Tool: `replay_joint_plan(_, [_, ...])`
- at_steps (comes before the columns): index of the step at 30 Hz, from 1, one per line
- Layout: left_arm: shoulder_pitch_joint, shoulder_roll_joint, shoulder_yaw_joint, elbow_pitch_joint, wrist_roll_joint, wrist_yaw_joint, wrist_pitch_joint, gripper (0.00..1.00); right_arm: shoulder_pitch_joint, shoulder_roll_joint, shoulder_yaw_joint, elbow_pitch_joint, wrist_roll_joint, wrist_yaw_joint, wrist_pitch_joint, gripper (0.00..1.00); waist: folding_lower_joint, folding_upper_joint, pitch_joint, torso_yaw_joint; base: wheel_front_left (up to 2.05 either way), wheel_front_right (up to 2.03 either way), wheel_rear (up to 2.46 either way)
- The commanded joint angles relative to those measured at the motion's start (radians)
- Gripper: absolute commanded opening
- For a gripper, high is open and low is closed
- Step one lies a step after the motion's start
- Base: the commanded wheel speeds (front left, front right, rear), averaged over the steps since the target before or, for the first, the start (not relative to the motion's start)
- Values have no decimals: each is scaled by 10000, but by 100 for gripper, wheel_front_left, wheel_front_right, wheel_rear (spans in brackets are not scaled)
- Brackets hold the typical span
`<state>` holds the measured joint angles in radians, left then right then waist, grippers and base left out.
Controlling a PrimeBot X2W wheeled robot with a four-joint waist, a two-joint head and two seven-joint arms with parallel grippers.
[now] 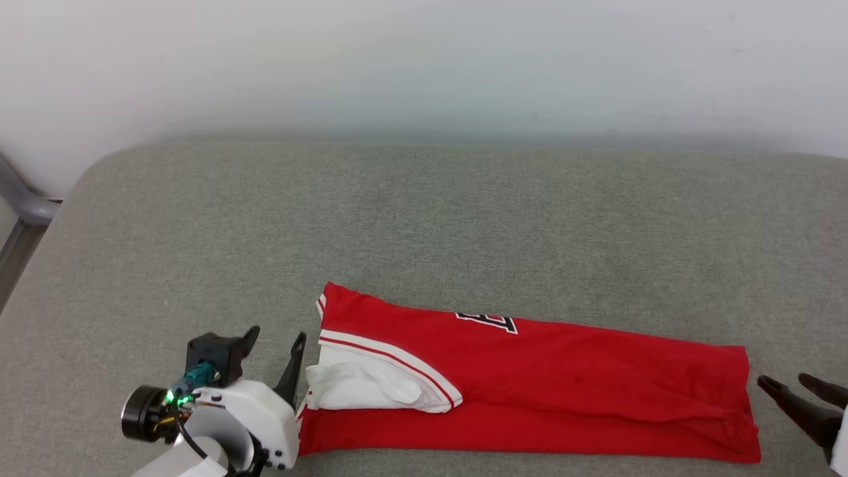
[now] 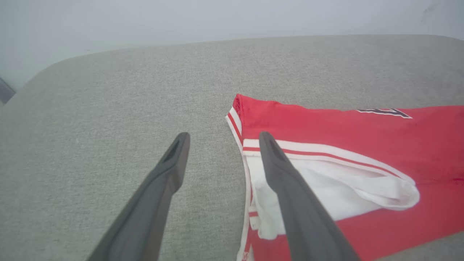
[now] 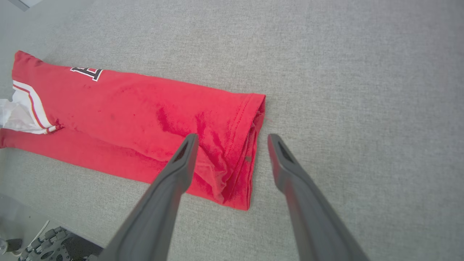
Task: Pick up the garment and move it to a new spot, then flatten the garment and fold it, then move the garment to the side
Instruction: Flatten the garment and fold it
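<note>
A grey fabric surface (image 1: 424, 218) meets a pale wall at the top of the frame, with a grey metal rail (image 1: 20, 205) at the far left edge. The garment (image 1: 563, 384), a red shirt folded into a long strip, lies across the lower centre. The left hand (image 1: 278, 333), lower left, is wide open and empty beside the white sleeve end. The right hand (image 1: 782, 379), lower right, is open and empty just off the hem.

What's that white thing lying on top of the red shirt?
A white short sleeve, edged with red-and-white stripe trim, folded onto the red shirt. Layers beneath it are covered.
</note>
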<state>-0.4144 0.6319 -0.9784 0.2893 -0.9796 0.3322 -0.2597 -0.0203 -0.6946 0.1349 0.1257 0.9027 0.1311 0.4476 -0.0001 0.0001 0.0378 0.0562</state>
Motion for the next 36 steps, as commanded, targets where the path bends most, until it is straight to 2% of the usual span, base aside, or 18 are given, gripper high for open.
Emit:
replay_joint_plan(1, [102, -103, 247, -145, 280, 130, -59, 100, 104, -82, -135, -15, 156, -8, 211, 100, 1, -1, 23, 60, 0, 0, 0])
replay_joint_plan(6, [683, -458, 1626, -712, 1782, 671, -69, 100, -61, -238, -428, 407, 564, -8, 1639, 100, 1, -1, 212, 292, 0, 0, 0])
replay_joint_plan(9, [1106, -770, 2450, -1031, 2610, 826, -71, 100, -342, -93, -429, 816, 538, -7, 2141, 100, 1, -1, 365, 455, 0, 0, 0])
replay_joint_plan(17, [2085, -1678, 4282, -1478, 4357, 716, -72, 100, -709, 430, -41, 1797, 330, -7, 2420, 100, 1, -1, 727, 923, 0, 0, 0])
replay_joint_plan(26, [2938, -2685, 5859, -1927, 5976, 88, -73, 100, -1003, 1029, 986, 2052, 910, -5, 1901, 100, 1, -1, 1008, 1131, 0, 0, 0])
replay_joint_plan(36, [3776, -3957, 7026, -2224, 7492, -875, -64, 100, -1354, 1031, 1945, 2481, 1064, -5, 904, 100, 1, -1, 938, 1088, 0, 0, 0])
